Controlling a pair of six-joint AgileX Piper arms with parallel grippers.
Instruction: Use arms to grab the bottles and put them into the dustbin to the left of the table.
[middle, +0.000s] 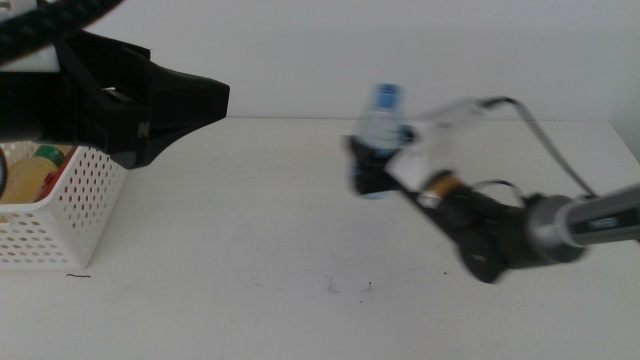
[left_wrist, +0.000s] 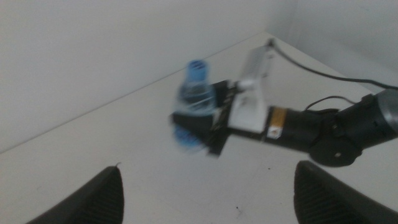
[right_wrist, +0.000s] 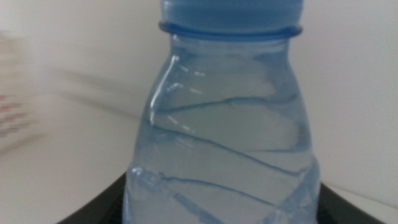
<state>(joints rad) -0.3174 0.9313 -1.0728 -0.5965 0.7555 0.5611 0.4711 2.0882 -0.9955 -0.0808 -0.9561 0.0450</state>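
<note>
One clear water bottle (middle: 381, 125) with a blue cap is showing. One white perforated dustbin (middle: 62, 215) is standing on one white table (middle: 300, 240). Two grippers are showing: the left gripper (middle: 205, 100) and the right gripper (middle: 372, 165).

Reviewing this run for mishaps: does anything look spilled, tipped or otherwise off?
Nothing stands out. The right gripper holds the water bottle upright, cap on, no liquid on the table. The dustbin stands square at the left edge, items inside. The left gripper waits near it, open.
</note>
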